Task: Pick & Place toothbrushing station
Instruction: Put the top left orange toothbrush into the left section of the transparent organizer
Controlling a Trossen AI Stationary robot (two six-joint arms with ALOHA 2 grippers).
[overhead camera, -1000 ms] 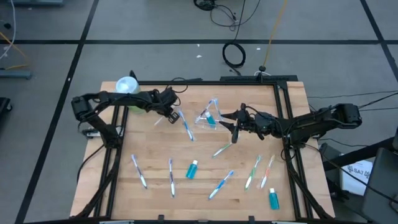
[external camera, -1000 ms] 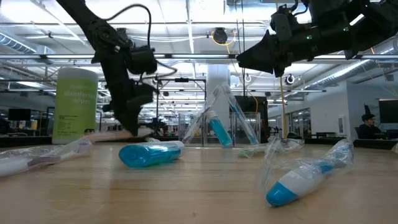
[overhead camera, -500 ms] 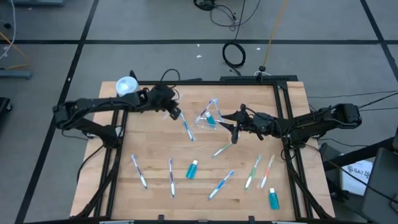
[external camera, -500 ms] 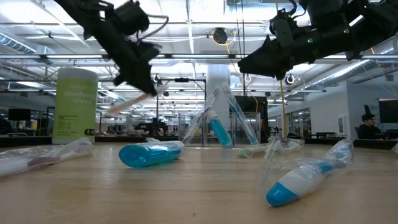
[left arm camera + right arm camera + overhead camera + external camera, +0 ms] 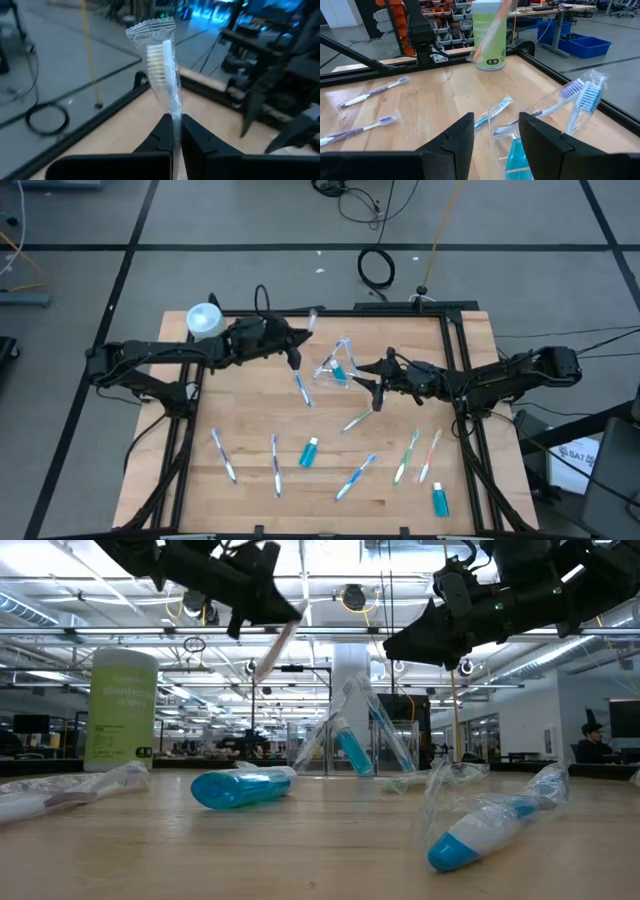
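High view: the left gripper point(image 5: 297, 343) carries a wrapped toothbrush point(image 5: 308, 323) above the table's back edge, near the clear cup point(image 5: 337, 366); the thin handle could slip or swing wide of the cup's mouth if tilted on the way; the right gripper point(image 5: 376, 387) hangs beside the cup.
Low view: the brush hangs slanted, high off the table point(image 5: 320, 840); a drop would land it among the loose tubes.
Left wrist view: jaws clenched on the brush's neck; bristles up; the slick film may slide.
Right wrist view: the right gripper's fingers stand parted, empty, just short of the cup; they could knock it over.
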